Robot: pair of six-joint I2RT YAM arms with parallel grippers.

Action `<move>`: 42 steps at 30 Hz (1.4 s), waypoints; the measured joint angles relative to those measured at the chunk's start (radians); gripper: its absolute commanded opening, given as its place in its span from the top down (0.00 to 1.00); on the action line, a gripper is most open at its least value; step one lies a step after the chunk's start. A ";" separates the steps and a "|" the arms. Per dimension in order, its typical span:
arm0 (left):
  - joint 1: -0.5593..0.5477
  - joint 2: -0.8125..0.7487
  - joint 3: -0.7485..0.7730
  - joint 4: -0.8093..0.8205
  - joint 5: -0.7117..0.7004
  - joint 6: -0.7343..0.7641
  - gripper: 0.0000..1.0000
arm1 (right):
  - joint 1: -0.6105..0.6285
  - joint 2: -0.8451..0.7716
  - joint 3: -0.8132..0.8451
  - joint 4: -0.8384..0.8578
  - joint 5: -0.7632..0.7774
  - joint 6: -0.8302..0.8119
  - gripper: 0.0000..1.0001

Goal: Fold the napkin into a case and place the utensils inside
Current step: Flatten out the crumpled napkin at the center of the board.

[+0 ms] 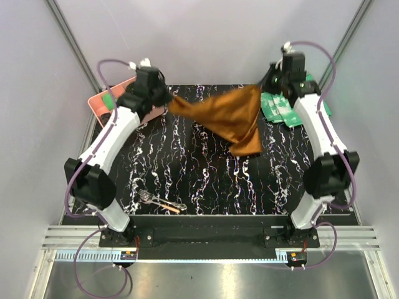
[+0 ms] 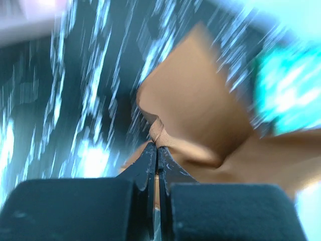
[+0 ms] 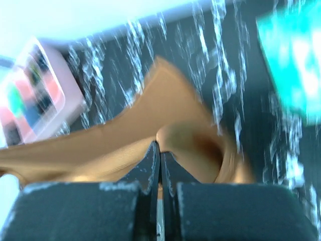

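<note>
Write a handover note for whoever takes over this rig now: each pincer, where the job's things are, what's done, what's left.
Left pincer: shut on one napkin corner.
Right pincer: shut on another corner.
Napkin hangs spread between them over the far side of the table, unfolded.
Utensils lie at the near left of the table, untouched.
Done: napkin lifted by two corners.
Left: all the folding, then tuck the utensils in.

You have a pink compartment tray [image 1: 96, 104] at the far left corner of the black, white-veined tabletop [image 1: 206, 177], and green white-mottled cloths [image 1: 278, 109] lying at its far right edge
</note>
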State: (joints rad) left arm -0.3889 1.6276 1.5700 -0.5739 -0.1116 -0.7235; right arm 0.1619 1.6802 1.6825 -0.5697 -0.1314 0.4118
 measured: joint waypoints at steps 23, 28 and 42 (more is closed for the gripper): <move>0.223 0.190 0.568 0.341 0.179 0.034 1.00 | -0.218 0.259 0.752 0.057 -0.341 0.087 0.92; 0.232 0.091 0.322 0.369 0.243 -0.011 1.00 | -0.262 0.180 0.360 0.061 -0.388 0.151 1.00; 0.213 0.075 0.240 0.446 0.272 -0.061 1.00 | -0.253 0.240 0.449 0.219 -0.466 0.264 1.00</move>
State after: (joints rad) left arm -0.1757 1.7027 1.8103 -0.1276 0.1604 -0.7849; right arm -0.0914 1.9198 2.1311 -0.3511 -0.5972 0.6762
